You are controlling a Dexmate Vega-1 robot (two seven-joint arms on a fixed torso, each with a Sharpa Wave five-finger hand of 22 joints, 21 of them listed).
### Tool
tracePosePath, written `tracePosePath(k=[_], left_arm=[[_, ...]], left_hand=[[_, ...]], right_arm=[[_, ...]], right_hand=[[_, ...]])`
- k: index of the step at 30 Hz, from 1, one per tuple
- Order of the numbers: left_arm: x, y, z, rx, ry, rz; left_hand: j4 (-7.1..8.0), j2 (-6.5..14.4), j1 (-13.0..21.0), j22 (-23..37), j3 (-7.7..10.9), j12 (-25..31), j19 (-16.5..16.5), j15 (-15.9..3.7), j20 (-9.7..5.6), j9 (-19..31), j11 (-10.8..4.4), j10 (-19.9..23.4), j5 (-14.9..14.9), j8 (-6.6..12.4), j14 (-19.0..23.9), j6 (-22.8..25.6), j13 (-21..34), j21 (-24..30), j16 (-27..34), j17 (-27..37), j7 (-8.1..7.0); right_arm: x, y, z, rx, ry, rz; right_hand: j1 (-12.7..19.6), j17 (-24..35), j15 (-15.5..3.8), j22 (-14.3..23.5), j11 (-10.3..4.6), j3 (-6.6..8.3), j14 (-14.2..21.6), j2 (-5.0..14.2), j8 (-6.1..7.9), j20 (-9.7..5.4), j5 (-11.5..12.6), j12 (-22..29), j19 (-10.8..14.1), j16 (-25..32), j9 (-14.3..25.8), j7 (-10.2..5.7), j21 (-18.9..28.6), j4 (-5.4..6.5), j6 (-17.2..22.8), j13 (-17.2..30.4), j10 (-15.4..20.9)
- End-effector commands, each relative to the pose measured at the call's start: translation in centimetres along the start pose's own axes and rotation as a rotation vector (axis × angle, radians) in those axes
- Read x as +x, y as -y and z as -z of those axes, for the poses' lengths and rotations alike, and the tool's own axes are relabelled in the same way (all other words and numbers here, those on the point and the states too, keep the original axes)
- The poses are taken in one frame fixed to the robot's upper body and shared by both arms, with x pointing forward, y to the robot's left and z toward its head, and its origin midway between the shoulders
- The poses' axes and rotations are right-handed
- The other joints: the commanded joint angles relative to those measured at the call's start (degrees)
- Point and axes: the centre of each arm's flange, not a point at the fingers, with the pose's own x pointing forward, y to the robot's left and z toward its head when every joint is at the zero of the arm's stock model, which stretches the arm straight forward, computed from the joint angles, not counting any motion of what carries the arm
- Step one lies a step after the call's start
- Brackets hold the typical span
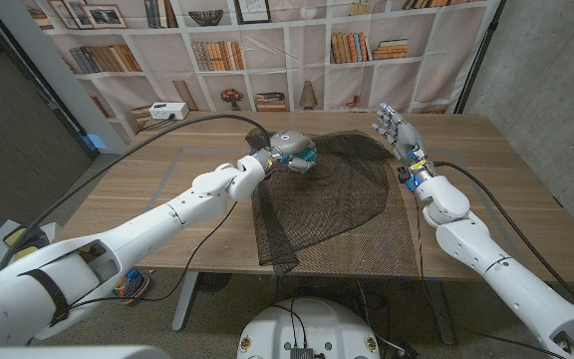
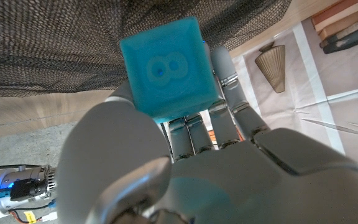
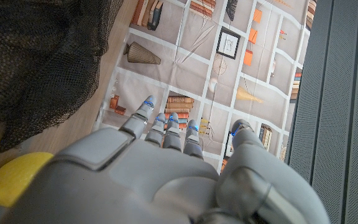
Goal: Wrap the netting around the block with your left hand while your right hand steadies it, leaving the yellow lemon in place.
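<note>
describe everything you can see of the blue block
The block is a translucent blue cube, glossy like plastic or resin, with rounded edges and a faint raised figure-eight mark on the face toward the left wrist camera. The left hand holds it between its fingers, at the far left part of the black netting. In the head view only a teal sliver of it shows under the hand. It is lifted clear of the netting.
</note>
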Motion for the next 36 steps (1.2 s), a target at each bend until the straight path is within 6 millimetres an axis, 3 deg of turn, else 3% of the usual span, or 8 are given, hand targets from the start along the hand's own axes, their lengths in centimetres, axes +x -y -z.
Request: tracePosePath(k=[1, 18, 27, 30, 32, 36], left_arm=[[0.9, 1.6, -0.8, -0.030, 0.024, 0.046], [1.5, 3.3, -1.1, -0.023, 0.032, 0.127], [1.3, 3.3, -1.1, -0.004, 0.037, 0.158], [1.2, 3.2, -1.2, 0.010, 0.040, 0.165], [1.1, 3.2, -1.3, 0.012, 0.042, 0.171], [0.9, 3.1, -1.2, 0.017, 0.039, 0.167]], left_hand=[[-0.29, 11.4, 11.2, -0.1, 0.26, -0.6, -0.3, -11.23, -2.64, 0.1, -1.77, 1.8, 0.4, -0.10, 6.2, 1.0, 4.3, 0.5, -0.5, -0.5, -0.07], [-0.37, 11.4, 11.0, -0.9, 0.83, -2.1, -1.5, -10.92, -2.19, -0.3, -1.72, 2.1, 0.3, -1.05, 5.1, 1.1, 2.4, 0.7, -3.5, -3.3, -0.50], [-0.89, 10.6, 9.6, -1.3, 2.41, -5.6, -6.9, -9.55, -0.24, -1.7, -1.00, -2.2, 0.1, -4.47, 0.2, -3.2, -1.0, -0.8, -10.8, -8.7, -2.57], [-0.89, 9.5, 7.7, -1.4, 2.06, -7.6, -10.4, -9.34, 1.16, -2.6, -1.14, -5.1, 0.0, -6.56, -2.8, -6.1, -2.5, -2.1, -13.9, -10.3, -4.07], [-0.23, 8.4, 5.0, -1.6, 1.12, -9.2, -12.7, -9.23, 2.41, -3.4, -1.02, -7.3, 0.0, -7.92, -6.0, -8.4, -3.7, -3.4, -16.5, -11.6, -4.20], [0.46, 7.1, 1.0, -1.7, -0.35, -12.5, -16.9, -8.34, 4.02, -4.8, -1.38, -11.0, 0.0, -8.98, -12.2, -12.1, -5.8, -6.2, -20.1, -13.0, -5.56]], right_arm=[[0.2, 0.1, 0.4, 0.006, -0.007, 0.001], [0.4, 0.4, 0.6, 0.010, -0.010, 0.001], [0.5, 0.3, 0.7, 0.013, -0.009, -0.001], [0.5, 0.3, 0.7, 0.011, -0.007, -0.002], [0.5, 0.3, 0.7, 0.011, -0.007, -0.002], [0.4, 0.2, 0.6, 0.012, -0.007, -0.001]], right_hand=[[0.1, 0.1, 0.15, 0.2, -0.29, 0.35, 0.1, 0.07, -0.15, 0.16, 0.3, -0.1, 0.2, -0.2, 0.2, 0.17, -0.1, -0.34, 0.3, 0.2, -0.1], [0.3, 0.1, 0.13, 0.3, -0.20, 0.47, -0.2, 0.33, -0.14, 0.27, 0.3, -0.2, 0.0, -0.2, 0.2, 0.24, -0.2, -0.53, 0.3, 0.2, -0.2], [0.4, 0.1, 0.17, 0.3, -0.22, 0.51, -0.2, 0.40, -0.13, 0.31, 0.3, -0.2, -0.1, -0.2, 0.2, 0.34, -0.2, -0.62, 0.4, 0.2, -0.1], [0.5, 0.1, 0.23, 0.3, -0.24, 0.54, -0.3, 0.47, -0.11, 0.28, 0.3, -0.2, 0.0, -0.2, 0.2, 0.36, -0.2, -0.65, 0.5, 0.2, -0.1], [0.5, 0.1, 0.22, 0.3, -0.22, 0.58, -0.2, 0.50, -0.10, 0.27, 0.4, -0.2, -0.1, -0.2, 0.2, 0.34, -0.2, -0.69, 0.5, 0.2, -0.1], [0.6, 0.1, 0.24, 0.3, -0.21, 0.59, -0.2, 0.52, -0.09, 0.28, 0.4, -0.2, -0.1, -0.2, 0.2, 0.38, -0.2, -0.74, 0.5, 0.2, -0.1]])
